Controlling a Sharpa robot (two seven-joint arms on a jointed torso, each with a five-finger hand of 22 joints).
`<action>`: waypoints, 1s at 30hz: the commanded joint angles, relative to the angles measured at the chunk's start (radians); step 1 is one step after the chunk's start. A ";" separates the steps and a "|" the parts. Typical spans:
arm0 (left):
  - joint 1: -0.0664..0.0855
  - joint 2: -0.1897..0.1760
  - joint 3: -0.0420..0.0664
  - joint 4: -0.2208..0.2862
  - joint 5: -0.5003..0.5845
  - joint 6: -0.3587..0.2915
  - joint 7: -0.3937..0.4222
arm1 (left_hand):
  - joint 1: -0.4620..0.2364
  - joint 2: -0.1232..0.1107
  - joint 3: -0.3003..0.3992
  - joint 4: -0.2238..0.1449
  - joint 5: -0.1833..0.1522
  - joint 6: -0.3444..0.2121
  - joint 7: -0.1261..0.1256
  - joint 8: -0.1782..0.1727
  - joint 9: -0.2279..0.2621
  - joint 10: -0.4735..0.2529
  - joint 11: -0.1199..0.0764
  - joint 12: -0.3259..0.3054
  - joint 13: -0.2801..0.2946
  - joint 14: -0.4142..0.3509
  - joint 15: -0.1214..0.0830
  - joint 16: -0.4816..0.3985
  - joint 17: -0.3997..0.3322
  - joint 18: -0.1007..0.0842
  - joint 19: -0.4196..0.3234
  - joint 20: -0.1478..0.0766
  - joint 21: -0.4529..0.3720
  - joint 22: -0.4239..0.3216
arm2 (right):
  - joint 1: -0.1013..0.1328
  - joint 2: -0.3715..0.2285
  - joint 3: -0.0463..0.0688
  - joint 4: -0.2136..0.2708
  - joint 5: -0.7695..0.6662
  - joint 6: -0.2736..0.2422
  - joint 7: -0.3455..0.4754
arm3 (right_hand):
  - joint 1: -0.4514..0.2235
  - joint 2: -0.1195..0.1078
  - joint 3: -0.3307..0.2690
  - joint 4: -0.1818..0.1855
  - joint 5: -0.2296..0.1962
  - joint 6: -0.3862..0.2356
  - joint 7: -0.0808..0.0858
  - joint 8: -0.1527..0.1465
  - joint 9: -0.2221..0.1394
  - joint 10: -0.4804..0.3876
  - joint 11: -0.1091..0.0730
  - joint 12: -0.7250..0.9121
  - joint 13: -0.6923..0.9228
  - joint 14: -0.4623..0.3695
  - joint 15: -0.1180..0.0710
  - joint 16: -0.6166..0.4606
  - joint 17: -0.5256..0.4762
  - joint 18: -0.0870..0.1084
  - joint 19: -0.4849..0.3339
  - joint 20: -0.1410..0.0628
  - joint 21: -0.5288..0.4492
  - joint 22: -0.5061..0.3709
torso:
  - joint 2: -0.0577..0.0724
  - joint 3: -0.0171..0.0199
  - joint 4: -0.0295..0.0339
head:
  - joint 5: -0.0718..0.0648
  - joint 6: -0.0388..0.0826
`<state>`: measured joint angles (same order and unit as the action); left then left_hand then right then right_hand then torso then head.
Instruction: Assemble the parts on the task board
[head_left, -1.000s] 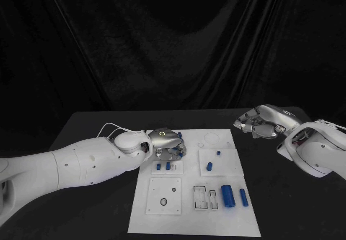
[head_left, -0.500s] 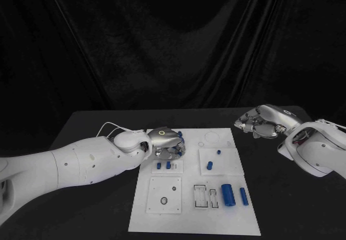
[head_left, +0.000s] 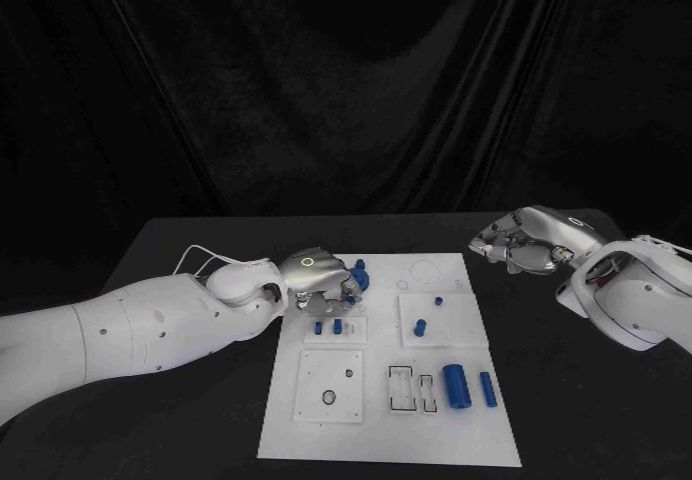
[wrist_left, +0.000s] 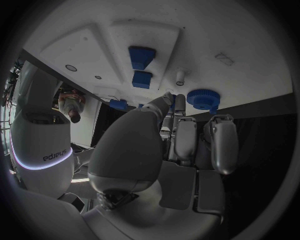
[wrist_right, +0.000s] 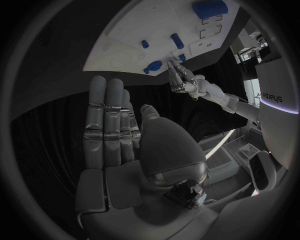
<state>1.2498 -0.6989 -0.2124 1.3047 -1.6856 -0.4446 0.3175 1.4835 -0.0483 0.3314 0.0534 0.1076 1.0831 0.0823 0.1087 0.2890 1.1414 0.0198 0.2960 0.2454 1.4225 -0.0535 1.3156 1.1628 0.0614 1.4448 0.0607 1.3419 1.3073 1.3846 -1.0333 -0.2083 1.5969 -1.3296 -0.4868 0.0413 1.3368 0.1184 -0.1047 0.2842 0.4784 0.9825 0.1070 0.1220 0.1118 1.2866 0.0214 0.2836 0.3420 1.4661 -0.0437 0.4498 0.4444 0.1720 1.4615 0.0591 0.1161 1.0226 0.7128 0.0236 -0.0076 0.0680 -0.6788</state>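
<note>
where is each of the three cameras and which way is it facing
Head view: on the robot's head, looking down at the black table and the task board; both white arms come in, left hand at the board's far left, right hand off its right side.
Left wrist view: behind the left hand, facing the board; palm and fingers show, a blue gear at their tips.
Right wrist view: behind the right hand, facing the board; flat fingers show.
Shared: all three show the board; the right wrist view also catches the left hand.
</note>
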 joint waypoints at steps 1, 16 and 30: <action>0.002 -0.018 0.001 0.025 -0.002 -0.062 0.012 | -0.007 -0.008 -0.002 0.000 -0.007 -0.007 0.002 -0.008 -0.004 0.010 0.002 -0.010 -0.004 0.008 -0.001 0.001 0.007 -0.012 0.009 -0.002 0.012 0.198 | -0.002 -0.002 0.001 -0.002 -0.002 0.005 0.001 | 0.008 -0.002 0.005 0.001 0.003 0.004 0.001 -0.002 0.000 0.004 0.001 -0.006 -0.001 0.042 -0.004 0.004 0.001 0.008 0.023 -0.005 0.005 0.001 | -0.001 0.0011 0.0012 | 0.001 -0.005; 0.006 -0.081 0.001 0.077 -0.002 -0.028 -0.014 | -0.012 -0.010 -0.003 0.010 -0.039 -0.012 0.003 -0.023 -0.013 0.009 0.006 -0.043 -0.017 0.006 0.001 -0.003 -0.002 -0.010 0.005 -0.001 0.003 0.196 | -0.011 0.002 0.001 -0.010 -0.002 0.012 0.001 | 0.014 -0.004 0.007 -0.002 0.004 0.005 0.000 -0.002 0.001 0.004 0.001 -0.008 -0.001 0.040 -0.004 0.010 0.003 0.008 0.022 -0.006 0.006 0.004 | 0.001 0.0006 -0.0009 | 0.012 -0.025; 0.006 -0.091 0.001 0.067 -0.002 -0.002 -0.033 | -0.018 -0.017 -0.008 0.018 -0.040 -0.020 0.001 -0.034 -0.020 0.003 0.007 -0.061 -0.023 -0.006 0.004 -0.016 -0.020 -0.007 -0.004 0.001 -0.012 0.191 | -0.019 0.002 0.001 -0.015 -0.002 0.022 -0.001 | 0.022 -0.007 0.011 -0.004 0.008 0.004 0.001 -0.003 0.000 0.003 0.002 -0.012 -0.002 0.038 -0.004 0.017 0.006 0.008 0.020 -0.006 0.007 0.008 | 0.000 -0.0007 -0.0013 | 0.012 -0.037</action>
<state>1.2534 -0.7929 -0.2125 1.3720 -1.6864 -0.4623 0.2899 1.4684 -0.0630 0.3233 0.0678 0.0730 1.0695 0.0840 0.0783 0.2697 1.1486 0.0237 0.2389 0.2239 1.4222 -0.0533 1.3041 1.1436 0.0613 1.4444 0.0609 1.3334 1.3073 1.3684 -1.0307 -0.2084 1.5818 -1.3296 -0.4745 0.0418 1.3503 0.1133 -0.0997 0.2791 0.4834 0.9825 0.1070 0.1220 0.1118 1.2865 0.0214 0.2758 0.3412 1.4660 -0.0437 0.4616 0.4489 0.1719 1.4615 0.0591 0.1171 1.0296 0.7131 0.0234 -0.0086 0.0805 -0.7138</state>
